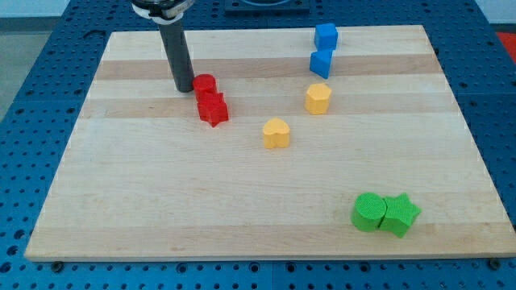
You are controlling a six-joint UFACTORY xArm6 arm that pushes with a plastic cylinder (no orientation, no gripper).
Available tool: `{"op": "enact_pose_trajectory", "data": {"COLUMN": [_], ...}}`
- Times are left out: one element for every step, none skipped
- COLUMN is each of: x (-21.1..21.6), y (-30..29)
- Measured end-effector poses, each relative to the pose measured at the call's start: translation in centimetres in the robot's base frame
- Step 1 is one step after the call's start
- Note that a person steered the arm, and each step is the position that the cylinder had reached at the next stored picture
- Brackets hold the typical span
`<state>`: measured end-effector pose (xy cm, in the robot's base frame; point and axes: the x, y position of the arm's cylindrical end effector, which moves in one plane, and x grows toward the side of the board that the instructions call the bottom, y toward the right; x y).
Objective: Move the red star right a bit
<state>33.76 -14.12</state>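
Note:
The red star (pixel 213 109) lies on the wooden board in the upper left part of the view. A red round block (pixel 205 84) touches it just above. My tip (pixel 184 88) rests on the board just left of the red round block, up and to the left of the red star, very close to the round block.
A yellow heart-like block (pixel 276 133) lies right of the red star, and a yellow hexagon-like block (pixel 318 97) beyond it. Two blue blocks (pixel 325 36) (pixel 322 63) sit near the top. A green round block (pixel 369 213) and green star (pixel 400 215) sit at the bottom right.

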Motion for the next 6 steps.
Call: {"op": "enact_pose_trajectory", "data": {"x": [0.3, 3.2, 6.0, 6.4, 6.2, 4.8], "y": [-3.2, -3.1, -0.5, 2.6, 5.0, 4.2]}}
